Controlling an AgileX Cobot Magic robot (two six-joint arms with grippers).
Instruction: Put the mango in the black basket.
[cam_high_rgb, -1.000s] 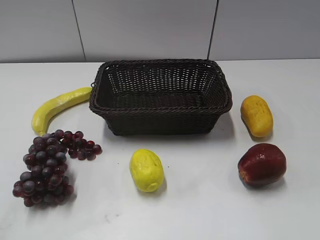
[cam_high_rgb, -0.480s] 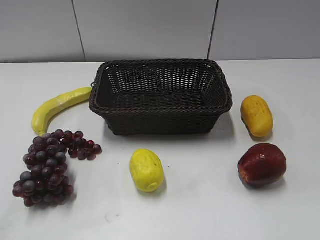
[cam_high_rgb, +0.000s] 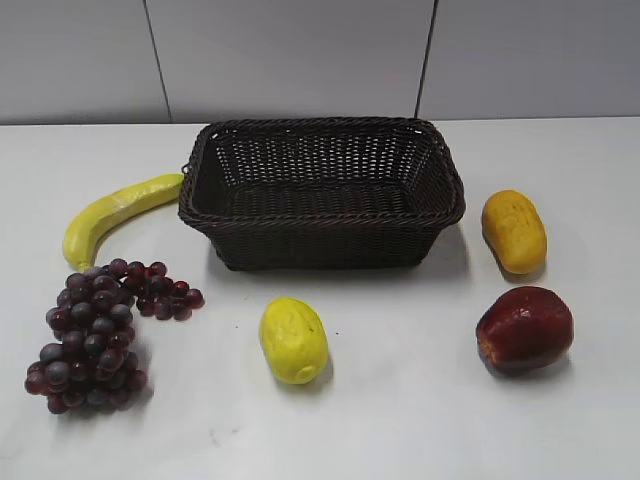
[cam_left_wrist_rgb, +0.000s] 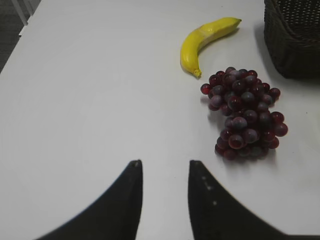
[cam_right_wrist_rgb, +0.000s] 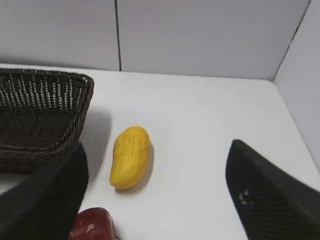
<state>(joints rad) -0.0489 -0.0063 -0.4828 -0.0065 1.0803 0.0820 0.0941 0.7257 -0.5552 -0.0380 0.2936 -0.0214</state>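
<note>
The mango (cam_high_rgb: 514, 231) is an orange-yellow oblong fruit lying on the white table, just right of the black basket (cam_high_rgb: 322, 215). It also shows in the right wrist view (cam_right_wrist_rgb: 130, 156), with the basket's corner (cam_right_wrist_rgb: 47, 87) to its left. The basket is empty. My right gripper (cam_right_wrist_rgb: 157, 147) is open wide and empty, above the table, with the mango ahead between its fingers, nearer the left one. My left gripper (cam_left_wrist_rgb: 164, 164) is open and empty over bare table. Neither gripper shows in the exterior view.
A red apple (cam_high_rgb: 524, 328) lies in front of the mango and shows in the right wrist view (cam_right_wrist_rgb: 92, 225). A pale yellow oval fruit (cam_high_rgb: 293, 339) lies in front of the basket. A banana (cam_high_rgb: 115, 213) and dark grapes (cam_high_rgb: 95, 330) lie at the left.
</note>
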